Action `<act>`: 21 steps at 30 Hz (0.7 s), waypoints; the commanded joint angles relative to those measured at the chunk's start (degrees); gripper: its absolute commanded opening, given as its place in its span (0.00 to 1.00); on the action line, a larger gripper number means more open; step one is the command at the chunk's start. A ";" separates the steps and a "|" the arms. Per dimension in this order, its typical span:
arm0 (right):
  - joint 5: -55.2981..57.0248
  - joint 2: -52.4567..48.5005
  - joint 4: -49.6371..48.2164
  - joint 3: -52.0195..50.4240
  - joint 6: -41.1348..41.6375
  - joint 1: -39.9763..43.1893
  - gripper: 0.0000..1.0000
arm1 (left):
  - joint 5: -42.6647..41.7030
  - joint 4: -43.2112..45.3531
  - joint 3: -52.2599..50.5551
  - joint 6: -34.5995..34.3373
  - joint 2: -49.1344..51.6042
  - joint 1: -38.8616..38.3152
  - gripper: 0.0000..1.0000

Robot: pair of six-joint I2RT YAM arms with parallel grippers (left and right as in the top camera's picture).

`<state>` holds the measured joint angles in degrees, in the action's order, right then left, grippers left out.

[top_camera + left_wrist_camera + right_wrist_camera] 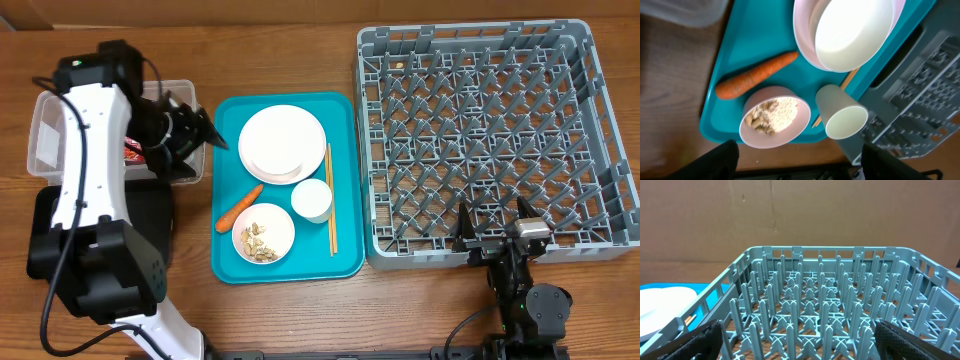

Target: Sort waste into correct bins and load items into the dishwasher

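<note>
Closest to me, the right gripper hovers over the near rim of the grey dish rack, its dark fingers spread wide with nothing between them. At the near end of the teal tray sits a white bowl of crumbs, holding beige nut-like bits and pale powdery scraps. To the left, the flat black tray lies on the table, mostly hidden under the left arm. A little further back the carrot lies slantwise on the teal tray, and the small white cup stands upright to its right. The chopsticks lie lengthwise along the tray's right side, just beside the cup. Beyond them is the round plate with a second bowl resting on it. Level with the plate, the left gripper hangs between the teal tray and the clear tub, jaws apart and holding nothing. The red wrapper lies inside the tub.
</note>
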<state>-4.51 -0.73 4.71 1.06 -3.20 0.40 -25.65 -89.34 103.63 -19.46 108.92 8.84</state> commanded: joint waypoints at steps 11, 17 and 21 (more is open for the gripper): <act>-0.09 0.57 -0.28 -0.61 0.24 0.33 1.00 | 12.17 -5.57 0.98 1.49 0.04 -15.08 0.25; -0.09 0.57 -0.28 -0.61 0.24 0.33 1.00 | 13.38 -6.01 0.90 1.49 0.04 -19.54 0.04; -0.09 0.57 -0.28 -0.61 0.24 0.33 1.00 | 18.86 -6.73 0.22 -0.13 0.04 -22.49 0.04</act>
<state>-4.51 -0.73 4.73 1.06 -3.22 0.40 -12.19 -95.39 103.66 -18.22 108.92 -11.51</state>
